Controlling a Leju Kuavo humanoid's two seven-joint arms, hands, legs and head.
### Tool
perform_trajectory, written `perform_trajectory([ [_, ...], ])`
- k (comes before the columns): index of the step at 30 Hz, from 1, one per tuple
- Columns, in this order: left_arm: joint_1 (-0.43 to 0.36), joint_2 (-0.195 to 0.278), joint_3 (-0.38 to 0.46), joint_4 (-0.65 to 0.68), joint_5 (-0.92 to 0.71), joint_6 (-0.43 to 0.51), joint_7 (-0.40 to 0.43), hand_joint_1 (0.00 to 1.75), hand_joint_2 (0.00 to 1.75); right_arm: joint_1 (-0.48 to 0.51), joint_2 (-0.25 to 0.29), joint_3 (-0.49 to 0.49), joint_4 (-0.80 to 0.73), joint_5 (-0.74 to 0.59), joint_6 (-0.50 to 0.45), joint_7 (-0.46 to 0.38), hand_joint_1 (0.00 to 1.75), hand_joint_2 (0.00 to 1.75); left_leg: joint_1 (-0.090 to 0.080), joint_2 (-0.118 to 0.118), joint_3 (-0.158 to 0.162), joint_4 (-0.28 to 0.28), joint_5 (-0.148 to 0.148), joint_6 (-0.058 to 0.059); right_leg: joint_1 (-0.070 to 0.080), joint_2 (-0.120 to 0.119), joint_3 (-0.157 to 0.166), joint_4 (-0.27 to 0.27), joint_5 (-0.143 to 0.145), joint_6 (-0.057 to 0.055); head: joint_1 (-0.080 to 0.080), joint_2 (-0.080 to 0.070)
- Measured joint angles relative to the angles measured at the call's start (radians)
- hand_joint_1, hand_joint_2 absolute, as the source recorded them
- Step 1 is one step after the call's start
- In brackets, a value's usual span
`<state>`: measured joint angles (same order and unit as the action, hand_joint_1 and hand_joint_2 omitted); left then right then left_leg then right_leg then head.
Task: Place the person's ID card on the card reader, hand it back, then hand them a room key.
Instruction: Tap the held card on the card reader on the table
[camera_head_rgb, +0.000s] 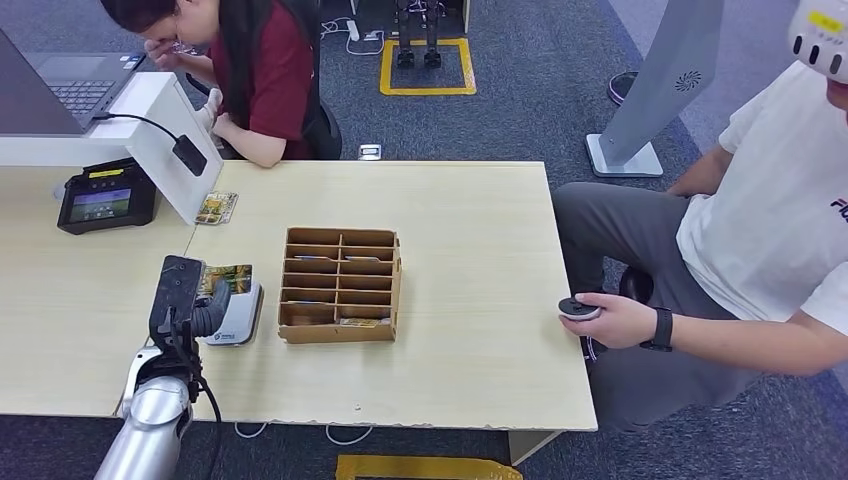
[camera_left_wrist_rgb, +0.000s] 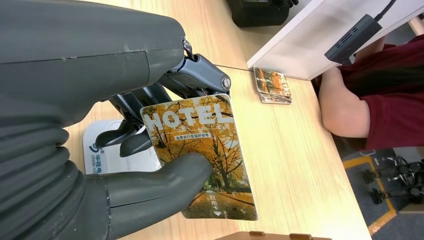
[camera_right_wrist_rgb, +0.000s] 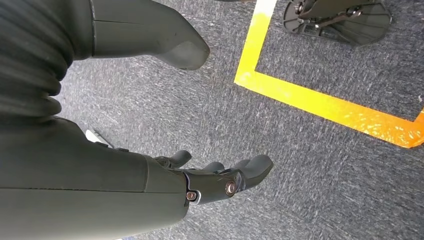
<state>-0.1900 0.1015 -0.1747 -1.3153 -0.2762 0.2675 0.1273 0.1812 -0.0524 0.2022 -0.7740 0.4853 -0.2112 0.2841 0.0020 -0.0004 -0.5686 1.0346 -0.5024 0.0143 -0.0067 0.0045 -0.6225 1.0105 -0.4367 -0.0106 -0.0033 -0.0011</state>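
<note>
My left hand (camera_head_rgb: 188, 300) pinches a card (camera_left_wrist_rgb: 210, 150) between the thumb and fingers; it is printed with autumn trees and the word HOTEL. In the head view the card (camera_head_rgb: 228, 277) sits over the white card reader (camera_head_rgb: 238, 318) at the table's front left. The reader (camera_left_wrist_rgb: 107, 150) lies just behind the card in the left wrist view; I cannot tell whether they touch. A small stack of similar cards (camera_head_rgb: 216, 207) lies by the white stand. My right hand (camera_right_wrist_rgb: 220, 180) hangs over grey carpet, fingers apart, holding nothing.
A wooden compartment box (camera_head_rgb: 340, 285) stands right of the reader. A black terminal (camera_head_rgb: 105, 195) and a laptop (camera_head_rgb: 60, 90) sit far left. A person in red (camera_head_rgb: 260, 70) leans at the far edge. A seated person in white (camera_head_rgb: 770, 230) holds a small black device (camera_head_rgb: 578, 309).
</note>
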Motion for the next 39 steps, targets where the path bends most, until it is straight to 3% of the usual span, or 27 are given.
perform_trajectory([
  [24,-0.007,0.01,0.001,0.079,-0.02,0.017,0.018,1.75,1.75,-0.006,-0.011,0.042,0.002,-0.024,-0.007,0.004,0.0,1.75,0.0,0.0,0.0,0.0,0.0,0.0,0.0,0.0,0.0,0.0,0.0,0.0,0.0,0.0],
  [26,-0.006,0.011,0.002,0.087,-0.023,0.02,0.029,1.75,1.75,0.002,-0.015,0.052,-0.014,-0.022,0.002,0.032,0.0,1.75,0.0,0.0,0.0,0.0,0.0,0.0,0.0,0.0,0.0,0.0,0.0,0.0,0.0,0.0],
  [31,0.002,0.018,0.021,0.095,-0.03,0.025,0.049,1.75,1.75,0.099,-0.059,0.114,-0.256,-0.014,0.057,0.263,0.0,1.75,0.001,-0.001,-0.001,0.0,0.0,0.0,0.0,-0.001,0.0,0.0,0.0,0.0,0.0,0.0],
  [39,0.004,0.02,0.031,0.105,-0.043,0.016,0.055,1.75,1.75,0.134,-0.111,0.195,-0.412,-0.062,0.029,0.285,0.0,1.75,0.0,-0.001,-0.001,0.0,0.0,0.0,0.0,-0.001,0.0,0.0,0.0,0.0,0.001,0.0],
])
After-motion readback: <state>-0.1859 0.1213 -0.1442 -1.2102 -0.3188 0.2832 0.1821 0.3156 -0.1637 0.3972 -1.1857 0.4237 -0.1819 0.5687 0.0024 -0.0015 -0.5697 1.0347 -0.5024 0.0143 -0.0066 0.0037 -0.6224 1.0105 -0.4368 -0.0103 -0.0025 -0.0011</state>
